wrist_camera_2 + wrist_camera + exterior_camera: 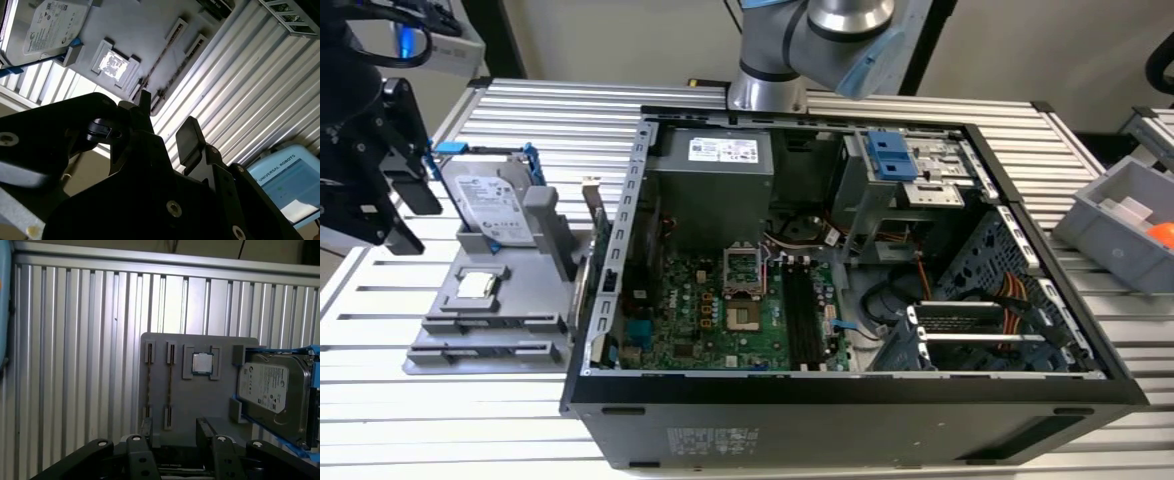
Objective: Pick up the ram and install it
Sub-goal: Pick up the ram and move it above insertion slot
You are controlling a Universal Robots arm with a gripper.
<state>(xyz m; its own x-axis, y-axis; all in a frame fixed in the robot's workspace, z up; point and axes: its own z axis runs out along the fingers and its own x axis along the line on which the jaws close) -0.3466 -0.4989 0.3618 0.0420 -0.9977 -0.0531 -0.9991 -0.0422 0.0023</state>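
Note:
The ram (170, 385) is a thin stick standing on edge in a slot of the grey holder (200, 400), with a second similar stick (149, 385) in the slot beside it. In the exterior view the ram (595, 225) rises from the holder (480, 330), which lies at the exterior view's left of the open computer case (854, 400). My gripper (175, 432) hovers near the holder's edge, open, with nothing between its fingers (146, 432). The second wrist view has the gripper (167, 122) in front of the sticks (165, 55). In the exterior view the gripper (407, 210) is at the far left.
A silver hard drive (272, 390) in a blue frame and a small square chip (202, 362) share the holder. The motherboard (707, 310) with black slots (803, 315) lies inside the case. A grey bin (1127, 225) stands at the exterior view's right. The table is ribbed metal (75, 365).

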